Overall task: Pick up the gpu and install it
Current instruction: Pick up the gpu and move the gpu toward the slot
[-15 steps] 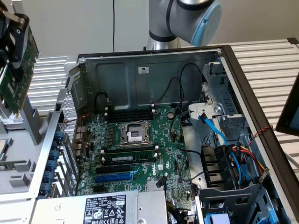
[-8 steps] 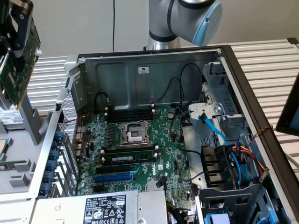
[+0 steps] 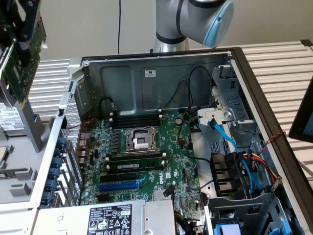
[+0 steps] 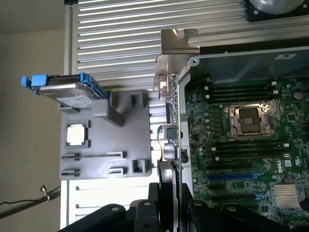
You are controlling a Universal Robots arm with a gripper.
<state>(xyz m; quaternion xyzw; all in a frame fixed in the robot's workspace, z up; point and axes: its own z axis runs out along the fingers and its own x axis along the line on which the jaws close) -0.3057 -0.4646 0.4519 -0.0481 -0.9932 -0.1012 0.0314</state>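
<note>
While the grey robot arm's bulky joint with its pale blue cap (image 3: pixel 205 19) sits above the rear wall of the open black-and-silver computer case (image 3: pixel 146 73), the black gripper (image 3: pixel 22 22) is high up outside the case's perforated side wall, at the exterior view's left. Its jaws are partly closed, pinching the gpu (image 3: pixel 20 63), a small green circuit-board card, which hangs nearly upright and slightly tilted in the air. In the wrist view the card shows edge-on between the fingers (image 4: pixel 153 200) (its fan face cannot be made out). Its long axis runs straight out from the gripper, with the silver metal end bracket (image 4: pixel 176 48) farthest away. It lines up along the case's side wall, between the grey plastic parts tray (image 4: pixel 104 145) and the large green motherboard (image 4: pixel 251 145).
</note>
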